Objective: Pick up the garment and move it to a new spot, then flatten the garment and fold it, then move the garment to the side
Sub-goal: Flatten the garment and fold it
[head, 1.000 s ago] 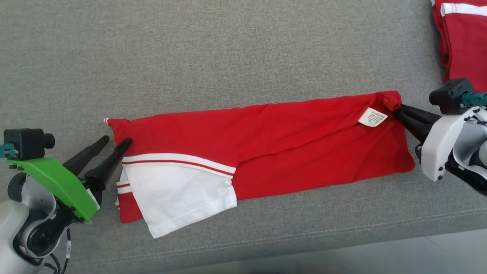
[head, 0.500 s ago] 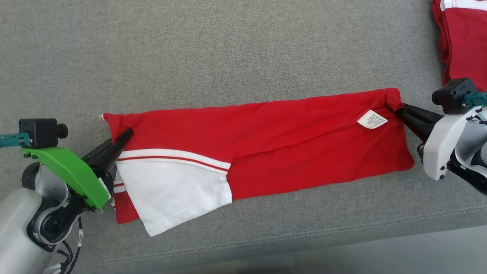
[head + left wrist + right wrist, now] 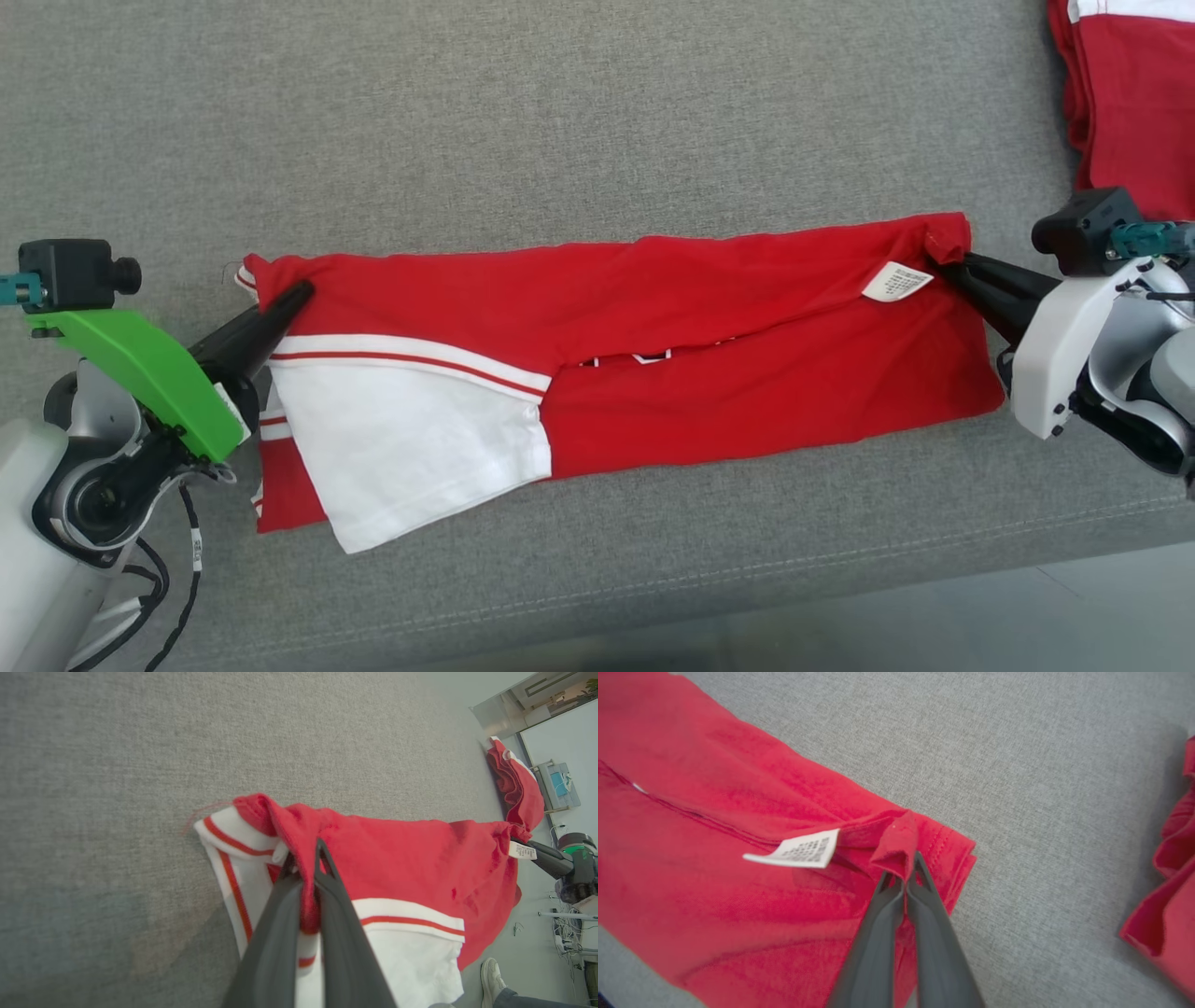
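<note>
Red garment (image 3: 747,373) lies as long strip on grey cushion (image 3: 560,140), fold step underway imo. Left gripper (image 3: 301,291) pinches corner at sleeve (image 3: 411,448) end, right gripper (image 3: 945,265) pinches corner by tag (image 3: 898,282). Next: open right gripper, let go of its corner.

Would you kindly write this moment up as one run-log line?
left gripper: shut on garment, left end | right gripper: shut on garment, right end | garment: folded strip on grey surface | other red garment: far right
</note>
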`<state>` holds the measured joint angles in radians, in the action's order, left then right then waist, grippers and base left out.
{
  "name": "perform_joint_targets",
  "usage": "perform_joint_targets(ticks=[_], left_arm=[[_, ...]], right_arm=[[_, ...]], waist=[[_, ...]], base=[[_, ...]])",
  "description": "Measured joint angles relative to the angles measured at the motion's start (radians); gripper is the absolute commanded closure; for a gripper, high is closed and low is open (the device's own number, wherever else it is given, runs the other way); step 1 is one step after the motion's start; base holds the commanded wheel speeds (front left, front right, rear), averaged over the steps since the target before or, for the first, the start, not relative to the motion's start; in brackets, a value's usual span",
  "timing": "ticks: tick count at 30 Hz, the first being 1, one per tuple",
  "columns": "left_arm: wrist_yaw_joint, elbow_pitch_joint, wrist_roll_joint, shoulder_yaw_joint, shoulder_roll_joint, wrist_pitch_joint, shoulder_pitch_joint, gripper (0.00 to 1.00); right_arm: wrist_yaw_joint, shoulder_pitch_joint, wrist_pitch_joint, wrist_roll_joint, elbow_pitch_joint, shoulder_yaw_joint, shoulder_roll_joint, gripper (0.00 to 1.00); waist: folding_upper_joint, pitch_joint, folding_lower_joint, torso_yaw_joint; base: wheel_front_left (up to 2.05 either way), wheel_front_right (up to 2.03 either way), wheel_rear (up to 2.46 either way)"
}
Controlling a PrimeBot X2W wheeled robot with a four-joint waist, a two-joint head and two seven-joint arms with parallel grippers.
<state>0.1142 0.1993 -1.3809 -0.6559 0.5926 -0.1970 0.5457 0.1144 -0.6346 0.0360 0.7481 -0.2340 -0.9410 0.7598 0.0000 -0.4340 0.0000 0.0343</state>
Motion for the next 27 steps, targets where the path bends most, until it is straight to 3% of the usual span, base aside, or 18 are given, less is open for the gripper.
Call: perform_joint_targets(ticks=[1, 3, 5, 7, 11, 15, 18, 26, 27], left_arm=[[0.0, 0.005, -0.007, 0.001, 0.0, -0.011, 0.001, 0.91], [0.0, 0.014, -0.031, 0.0, 0.0, -0.028, 0.008, 0.77], [0.0, 0.022, -0.035, 0.002, 0.002, -0.045, 0.019, 0.75], [0.0, 0.028, -0.042, 0.001, 0.003, -0.059, 0.028, 0.64], [0.0, 0.046, -0.068, 0.001, 0.003, -0.103, 0.037, 0.53], [0.001, 0.046, -0.102, 0.003, 0.004, -0.128, 0.049, 0.19], [0.001, 0.052, -0.094, 0.004, 0.019, -0.132, 0.06, 0.02], [0.001, 0.102, -0.04, 0.004, 0.036, -0.108, 0.076, 0.0], [0.001, 0.111, -0.033, 0.005, 0.036, -0.099, 0.076, 0.0]], right_arm=[[0.0, -0.001, 0.0, 0.0, 0.0, -0.002, -0.005, 1.0], [0.002, -0.001, 0.0, 0.0, -0.003, -0.004, -0.01, 1.0], [0.004, -0.002, 0.0, 0.0, -0.007, -0.005, -0.01, 1.0], [0.008, -0.002, 0.0, 0.0, -0.012, -0.005, -0.01, 1.0], [0.008, -0.002, -0.001, 0.0, -0.02, -0.005, -0.012, 1.0], [0.008, -0.002, -0.008, 0.0, -0.028, -0.005, -0.013, 1.0], [0.008, -0.002, -0.009, 0.0, -0.034, -0.005, -0.013, 1.0], [0.008, -0.004, -0.022, -0.01, -0.048, -0.023, -0.023, 1.0], [0.008, -0.004, -0.026, -0.016, -0.049, -0.027, -0.021, 0.75]], waist=[[0.0, 0.0, 0.0, 0.004], [0.0, 0.0, 0.0, 0.013], [0.0, 0.0, 0.0, 0.02], [0.0, 0.0, 0.0, 0.026], [0.0, 0.0, 0.0, 0.03], [0.0, 0.001, 0.0, 0.03], [0.0, 0.002, 0.0, 0.028], [0.0, 0.011, 0.0, 0.023], [0.0, 0.015, 0.0, 0.023]], base=[[0.0, 0.0, 0.0], [0.0, 0.0, 0.0], [0.0, 0.0, 0.0], [0.0, 0.0, 0.0], [0.0, 0.0, 0.0], [0.0, 0.0, 0.0], [0.0, 0.0, 0.0], [0.0, 0.0, 0.0], [0.0, 0.0, 0.0]])
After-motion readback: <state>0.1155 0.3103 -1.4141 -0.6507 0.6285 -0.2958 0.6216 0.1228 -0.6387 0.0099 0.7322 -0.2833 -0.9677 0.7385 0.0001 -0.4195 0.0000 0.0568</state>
